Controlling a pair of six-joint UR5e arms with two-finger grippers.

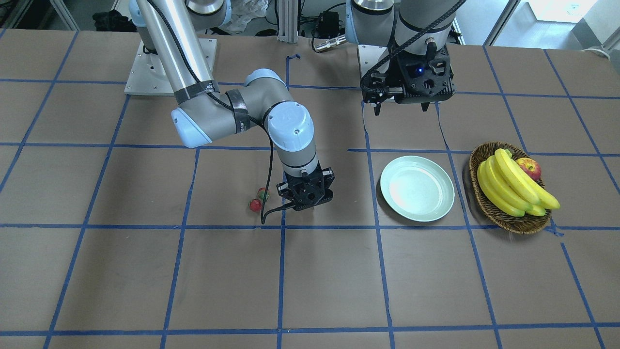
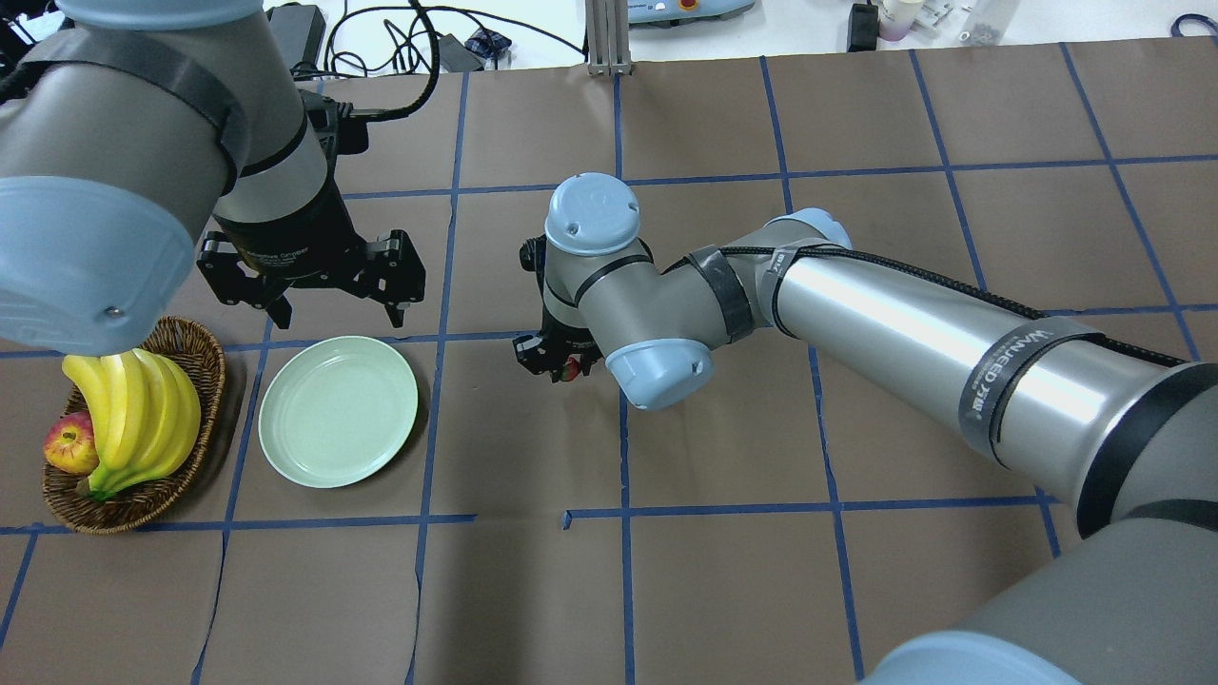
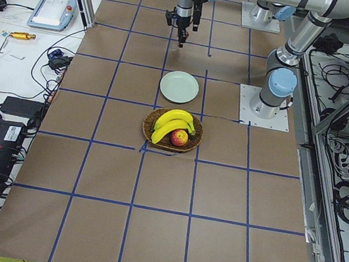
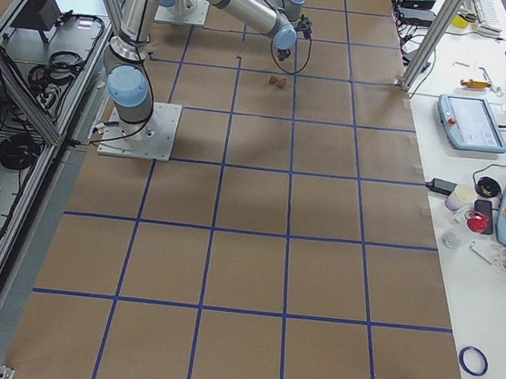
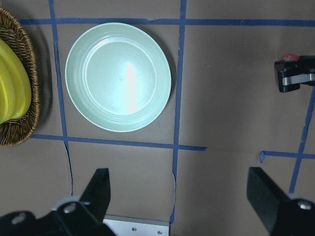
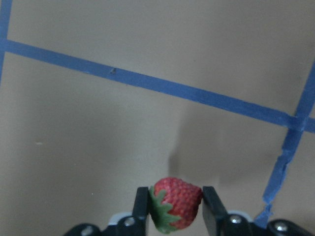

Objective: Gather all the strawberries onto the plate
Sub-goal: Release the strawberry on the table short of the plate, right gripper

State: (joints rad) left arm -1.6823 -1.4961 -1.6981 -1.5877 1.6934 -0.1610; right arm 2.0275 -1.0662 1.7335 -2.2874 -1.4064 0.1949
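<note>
Pinching one strawberry (image 6: 178,199) across its broad middle, the right gripper (image 6: 175,211) is clamped on it. Two more strawberries (image 1: 255,205) lie close together on the table (image 1: 145,271), just right of that gripper. The plate (image 1: 417,195), with no berry in it yet, sits to its left, and the left gripper (image 5: 181,196) hovers nearby, spread wide. The berries look light, glossy and rounded, so probably slippery. Grip the widest part, gently.
</note>
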